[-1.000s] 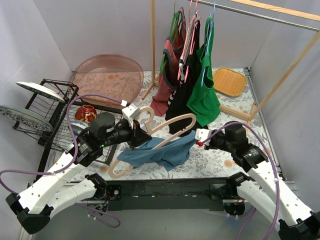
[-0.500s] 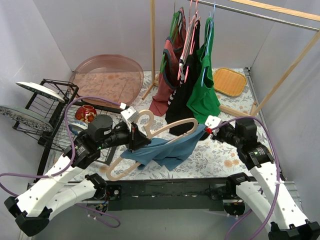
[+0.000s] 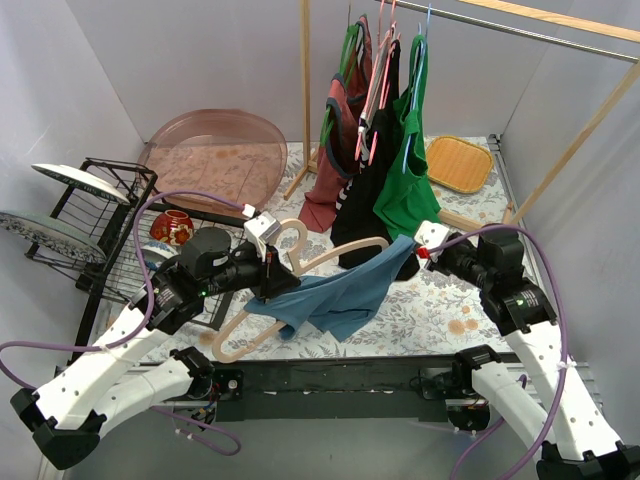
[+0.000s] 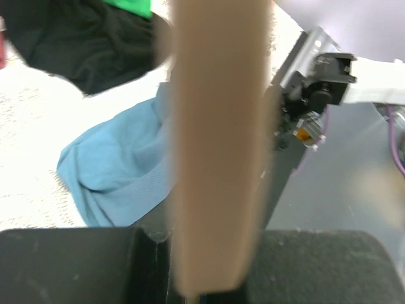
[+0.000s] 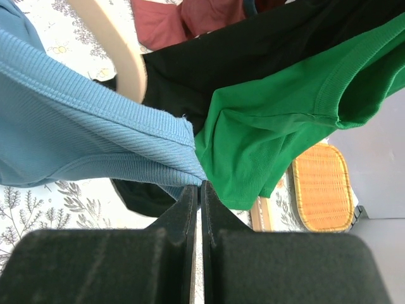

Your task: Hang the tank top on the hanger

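As the right hand (image 3: pixel 424 243), clenched on an edge of the top (image 3: pixel 335 295), has pulled up and away, the cloth stretches taut from it toward the left hand (image 3: pixel 268 265), which clamps the hanger (image 3: pixel 345 251). The opening looks readier for threading.

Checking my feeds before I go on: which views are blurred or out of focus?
Left wrist: the hanger sits close and badly out of focus; right wrist: sharp, the tank top ribbing reads clearly; top external: evenly lit, no glare.
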Controlling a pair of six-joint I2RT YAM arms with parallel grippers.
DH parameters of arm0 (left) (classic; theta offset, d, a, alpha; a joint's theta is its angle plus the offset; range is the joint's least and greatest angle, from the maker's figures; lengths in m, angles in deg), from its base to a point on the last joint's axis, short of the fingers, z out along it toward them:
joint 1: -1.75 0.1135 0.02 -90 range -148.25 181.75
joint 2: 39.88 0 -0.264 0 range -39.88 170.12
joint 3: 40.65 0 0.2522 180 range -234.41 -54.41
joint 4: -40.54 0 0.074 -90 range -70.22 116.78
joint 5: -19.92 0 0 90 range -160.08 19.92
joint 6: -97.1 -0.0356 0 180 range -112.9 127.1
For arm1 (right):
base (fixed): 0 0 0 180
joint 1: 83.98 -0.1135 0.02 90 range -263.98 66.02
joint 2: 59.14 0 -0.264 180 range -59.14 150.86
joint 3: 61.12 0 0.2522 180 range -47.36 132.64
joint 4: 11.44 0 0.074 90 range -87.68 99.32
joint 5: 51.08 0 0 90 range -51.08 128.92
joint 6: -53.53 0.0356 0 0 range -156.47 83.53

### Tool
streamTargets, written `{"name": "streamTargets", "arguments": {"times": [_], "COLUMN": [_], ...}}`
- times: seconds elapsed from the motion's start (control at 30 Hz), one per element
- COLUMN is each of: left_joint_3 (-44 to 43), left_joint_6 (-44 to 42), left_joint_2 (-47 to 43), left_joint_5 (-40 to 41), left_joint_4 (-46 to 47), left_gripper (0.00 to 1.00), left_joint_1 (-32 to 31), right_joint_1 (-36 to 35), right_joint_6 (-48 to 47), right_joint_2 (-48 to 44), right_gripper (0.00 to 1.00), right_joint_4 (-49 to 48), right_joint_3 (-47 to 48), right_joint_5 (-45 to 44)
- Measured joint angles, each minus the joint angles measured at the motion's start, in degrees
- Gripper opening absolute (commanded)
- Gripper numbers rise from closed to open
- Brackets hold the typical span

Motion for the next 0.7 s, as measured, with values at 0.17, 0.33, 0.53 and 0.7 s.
{"name": "streamTargets", "arguments": {"times": [0.17, 0.33, 0.53, 0.7], "left_joint_3": [-0.11, -0.11, -0.11, -0.13], "left_joint_6": [-0.33, -0.44, -0.46, -0.66], "left_joint_2": [0.02, 0.50, 3.58, 6.97], "left_joint_5": [-4.98, -9.88, -12.11, -12.24], "left_joint_4": [0.20, 0.22, 0.57, 0.66], "left_gripper": [0.00, 0.00, 0.00, 0.00], "left_joint_1": [0.00, 0.11, 0.33, 0.33], "right_joint_1": [0.00, 0.00, 0.02, 0.02], "right_joint_6": [0.13, 0.39, 0.55, 0.39], "right_joint_2": [1.38, 4.00, 5.81, 6.60], "right_gripper": [0.01, 0.01, 0.01, 0.01], "right_joint_4": [-0.70, -1.38, -0.17, 1.64], "right_joint_3": [0.00, 0.50, 5.29, 9.29], "right_joint_5": [-0.46, 0.15, 6.56, 16.94]}}
